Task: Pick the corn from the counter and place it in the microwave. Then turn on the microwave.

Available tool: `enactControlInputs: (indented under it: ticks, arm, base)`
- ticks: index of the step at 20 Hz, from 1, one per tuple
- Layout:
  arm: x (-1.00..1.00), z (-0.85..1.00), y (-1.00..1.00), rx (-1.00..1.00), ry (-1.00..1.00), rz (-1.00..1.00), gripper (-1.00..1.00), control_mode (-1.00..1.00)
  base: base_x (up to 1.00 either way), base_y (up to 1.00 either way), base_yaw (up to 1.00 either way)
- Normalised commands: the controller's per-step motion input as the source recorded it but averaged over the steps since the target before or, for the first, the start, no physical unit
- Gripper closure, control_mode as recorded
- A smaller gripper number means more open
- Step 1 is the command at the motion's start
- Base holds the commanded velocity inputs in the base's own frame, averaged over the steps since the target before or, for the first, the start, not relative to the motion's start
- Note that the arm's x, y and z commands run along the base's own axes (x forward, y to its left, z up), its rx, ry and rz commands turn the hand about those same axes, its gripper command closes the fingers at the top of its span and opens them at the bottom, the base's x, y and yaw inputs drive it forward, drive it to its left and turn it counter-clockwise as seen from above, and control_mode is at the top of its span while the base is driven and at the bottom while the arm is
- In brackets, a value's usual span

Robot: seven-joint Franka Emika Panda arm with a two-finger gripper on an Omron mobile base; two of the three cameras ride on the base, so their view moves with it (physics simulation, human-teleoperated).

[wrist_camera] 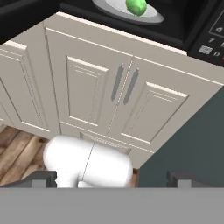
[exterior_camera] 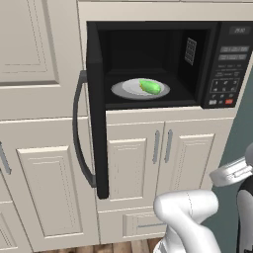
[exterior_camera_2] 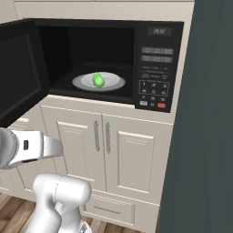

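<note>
Corn (exterior_camera: 150,87) sits on plate (exterior_camera: 124,89) inside microwave (exterior_camera: 217,29) w/ door (exterior_camera: 97,148) swung open; gripper (wrist_camera: 112,178), jaws spread & empty, hangs low below the microwave, door's free edge up-left of it.

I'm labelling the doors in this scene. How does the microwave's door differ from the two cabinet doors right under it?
The microwave door is black and swung wide open; the cabinet doors are cream panelled and shut. The microwave door carries one long curved grey handle along its edge; the cabinet doors each have a short straight grey pull where they meet. Shared: all are upright doors with grey handles.
</note>
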Motion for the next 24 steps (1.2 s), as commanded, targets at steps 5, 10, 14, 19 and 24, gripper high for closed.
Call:
enactControlInputs:
  ticks: [5, 10, 14, 19, 24]
  arm:
    - [-0.23, 0.02, 0.17, -0.02, 0.0, 0.0, -1.0, -1.0]
    - [-0.16, 0.03, 0.27, -0.04, 0.0, 0.0, 1.0, -1.0]
    - [-0.16, 0.02, 0.3, -0.05, -0.01, 0.0, 1.0, -1.0]
    - [-0.18, 0.04, 0.21, -0.03, -0.01, 0.0, 1.0, -1.0]
    - [-0.21, 0.08, 0.12, -0.02, -0.02, 0.0, 1.0, -1.0]
  base:
    - [0.0, 0.0, 0.0]
    - [0.0, 0.0, 0.0]
    - [0.0, 0.0, 0.0]
    - [0.0, 0.0, 0.0]
    - [0.0, 0.0, 0.0]
